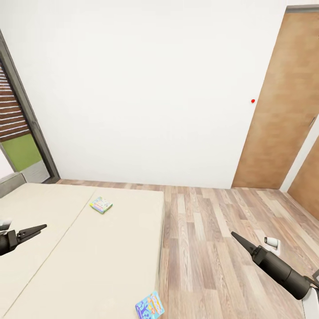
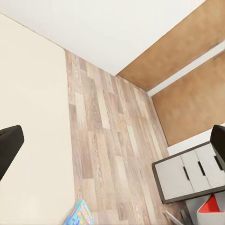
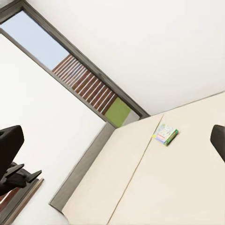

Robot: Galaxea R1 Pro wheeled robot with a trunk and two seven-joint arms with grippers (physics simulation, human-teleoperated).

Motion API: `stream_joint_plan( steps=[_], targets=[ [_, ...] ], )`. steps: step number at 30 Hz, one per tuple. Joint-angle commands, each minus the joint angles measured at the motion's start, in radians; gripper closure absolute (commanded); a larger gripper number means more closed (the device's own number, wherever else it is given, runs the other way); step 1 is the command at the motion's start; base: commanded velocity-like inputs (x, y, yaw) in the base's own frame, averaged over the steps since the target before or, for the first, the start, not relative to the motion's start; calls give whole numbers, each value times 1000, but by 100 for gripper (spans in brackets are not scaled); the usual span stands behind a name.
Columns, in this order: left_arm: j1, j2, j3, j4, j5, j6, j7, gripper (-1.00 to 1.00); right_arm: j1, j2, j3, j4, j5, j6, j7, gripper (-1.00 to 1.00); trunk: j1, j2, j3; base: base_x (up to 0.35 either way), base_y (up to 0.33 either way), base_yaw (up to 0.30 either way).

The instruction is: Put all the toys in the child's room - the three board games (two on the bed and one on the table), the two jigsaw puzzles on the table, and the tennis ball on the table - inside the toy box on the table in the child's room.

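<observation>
Two board games lie on the beige bed (image 1: 66, 257). The pale green-edged one (image 1: 101, 204) (image 3: 165, 134) rests mid-mattress, and the blue one (image 1: 149, 305) (image 2: 78, 215) sits at the bed's near corner by the floor. My left gripper (image 1: 37, 230) (image 2: 112, 145) hovers over the bed's left side, open and empty. Over the wooden floor to the right of the bed, my right gripper (image 1: 237, 237) (image 3: 112, 145) is also open and empty. The toy box, jigsaw puzzles, tennis ball and third board game are out of view.
A grey headboard (image 1: 11, 184) and a window (image 1: 17, 133) stand at the left, and brown doors (image 1: 283, 102) at the right. The left wrist view takes in a drawer unit (image 2: 187, 173) with a dark grey frame and pale fronts. Wooden floor (image 1: 208, 248) lies right of the bed.
</observation>
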Motion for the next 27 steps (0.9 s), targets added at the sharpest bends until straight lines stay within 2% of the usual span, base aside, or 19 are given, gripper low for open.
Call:
stream_joint_plan(
  steps=[1, 11, 27],
  targets=[
    [-2, 0, 2, -1, -11, 10, -9, -100, -1, 0, -1, 0, -3, 7, 1, -100, 1, -2, -1, 0, 0, 13],
    [-2, 0, 2, -1, -11, 10, -9, -100, -1, 0, -1, 0, -3, 7, 1, -100, 1, -2, 13, 0, 0, -35],
    [-2, 0, 2, -1, -11, 10, -9, -100, -1, 1, 1, 4, 4, 6, -1, -100, 1, -2, 17, 0, 0, -7]
  ],
)
